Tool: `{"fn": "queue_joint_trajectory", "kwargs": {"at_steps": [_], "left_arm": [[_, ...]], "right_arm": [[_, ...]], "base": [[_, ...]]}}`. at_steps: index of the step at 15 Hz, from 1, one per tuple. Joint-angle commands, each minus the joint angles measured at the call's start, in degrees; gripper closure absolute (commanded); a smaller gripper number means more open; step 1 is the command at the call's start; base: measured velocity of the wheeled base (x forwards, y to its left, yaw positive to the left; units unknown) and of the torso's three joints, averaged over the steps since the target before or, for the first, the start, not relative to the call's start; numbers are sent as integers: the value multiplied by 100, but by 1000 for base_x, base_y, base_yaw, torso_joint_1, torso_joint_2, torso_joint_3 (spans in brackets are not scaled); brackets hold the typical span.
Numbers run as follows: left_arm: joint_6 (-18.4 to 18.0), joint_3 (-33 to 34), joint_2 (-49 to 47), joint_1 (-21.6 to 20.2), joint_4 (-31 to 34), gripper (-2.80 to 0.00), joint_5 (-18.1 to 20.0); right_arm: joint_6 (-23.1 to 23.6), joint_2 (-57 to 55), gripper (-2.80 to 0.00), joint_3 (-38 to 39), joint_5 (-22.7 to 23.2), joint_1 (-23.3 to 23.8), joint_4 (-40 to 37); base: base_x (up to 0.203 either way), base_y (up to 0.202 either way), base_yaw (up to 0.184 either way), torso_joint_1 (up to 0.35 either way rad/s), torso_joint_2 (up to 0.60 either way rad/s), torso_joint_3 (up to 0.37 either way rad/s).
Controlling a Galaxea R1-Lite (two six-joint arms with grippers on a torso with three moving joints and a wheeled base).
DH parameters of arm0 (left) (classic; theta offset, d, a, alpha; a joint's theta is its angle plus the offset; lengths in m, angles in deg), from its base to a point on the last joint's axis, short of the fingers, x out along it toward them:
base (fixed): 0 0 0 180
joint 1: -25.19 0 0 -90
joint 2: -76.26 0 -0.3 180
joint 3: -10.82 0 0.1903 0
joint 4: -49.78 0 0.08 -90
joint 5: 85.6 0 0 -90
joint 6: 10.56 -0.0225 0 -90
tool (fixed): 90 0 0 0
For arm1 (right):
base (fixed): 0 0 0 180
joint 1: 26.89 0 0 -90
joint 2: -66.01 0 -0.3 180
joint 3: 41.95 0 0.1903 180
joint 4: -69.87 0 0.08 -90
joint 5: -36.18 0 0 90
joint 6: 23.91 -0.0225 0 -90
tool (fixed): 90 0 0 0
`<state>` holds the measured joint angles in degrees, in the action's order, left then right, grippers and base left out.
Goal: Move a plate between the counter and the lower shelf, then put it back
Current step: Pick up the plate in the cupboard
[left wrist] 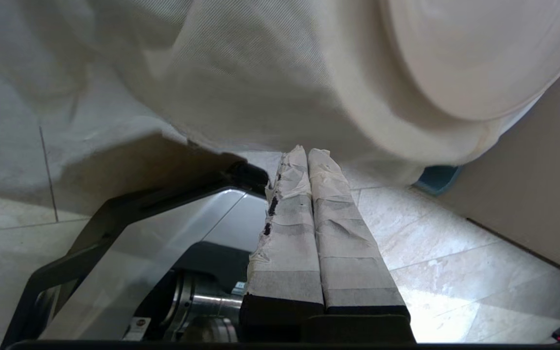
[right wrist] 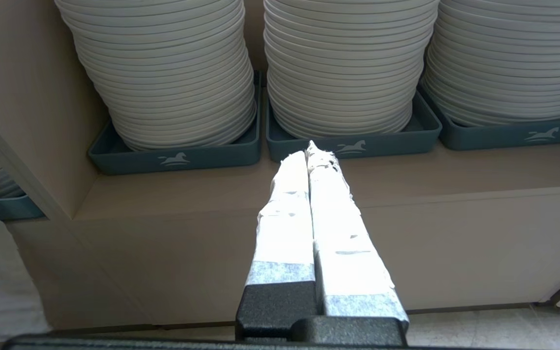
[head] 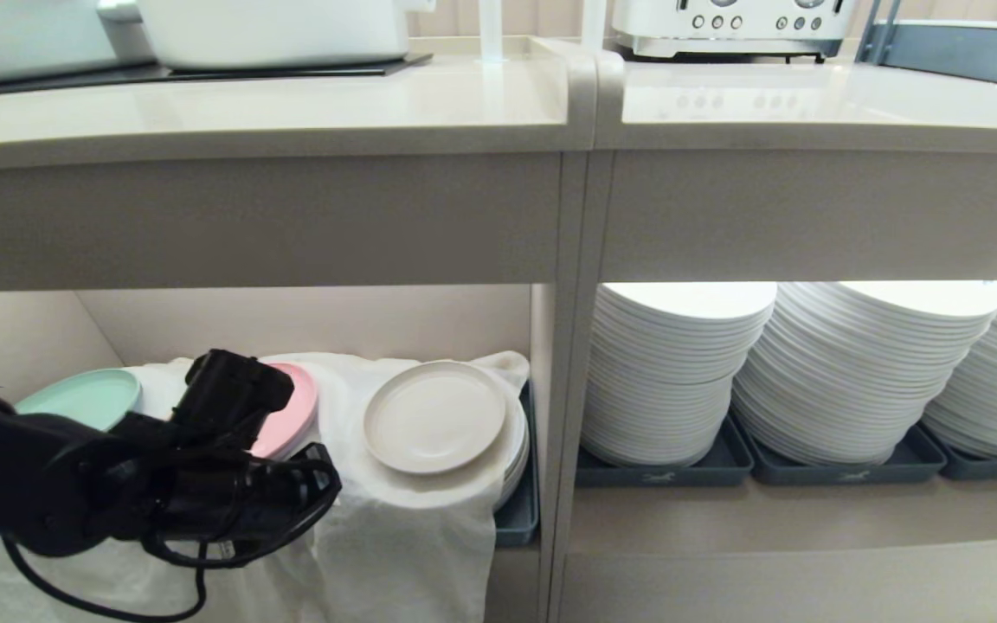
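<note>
While pressed together and holding nothing, left gripper point(left wrist: 306, 151) fingers point(left wrist: 328, 218) lower centre, below white cloth point(left wrist: 241, 73), plate point(head: 434, 417) centre, apart.

A matte cream-beige plate point(head: 434, 417) lies on a white cloth point(head: 395, 528). Left of that plate sit a pink plate point(head: 291, 414) and a mint-green plate point(head: 83, 398). Right of it, glossy white plate stacks point(head: 676, 368) stand in dark grey-blue trays point(head: 663, 472) printed with pale horse emblems.
</note>
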<state>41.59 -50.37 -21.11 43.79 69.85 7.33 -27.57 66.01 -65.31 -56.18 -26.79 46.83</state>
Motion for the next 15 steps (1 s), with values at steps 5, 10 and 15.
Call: {"fn": "queue_joint_trajectory", "kwargs": {"at_steps": [5,10,15], "left_arm": [[-433,986,979,28,-14,0,-223],[-1193,1519,1828,1,2,0,-521],[-2210,1890,2496,-32,-18,0,-1166]], "right_arm": [[-3,0,0,0,-1,-1,2],[-3,0,0,0,-1,-1,2],[-3,0,0,0,-1,-1,2]], "base": [[0,0,0,0,0,0],[0,0,0,0,0,0],[0,0,0,0,0,0]]}}
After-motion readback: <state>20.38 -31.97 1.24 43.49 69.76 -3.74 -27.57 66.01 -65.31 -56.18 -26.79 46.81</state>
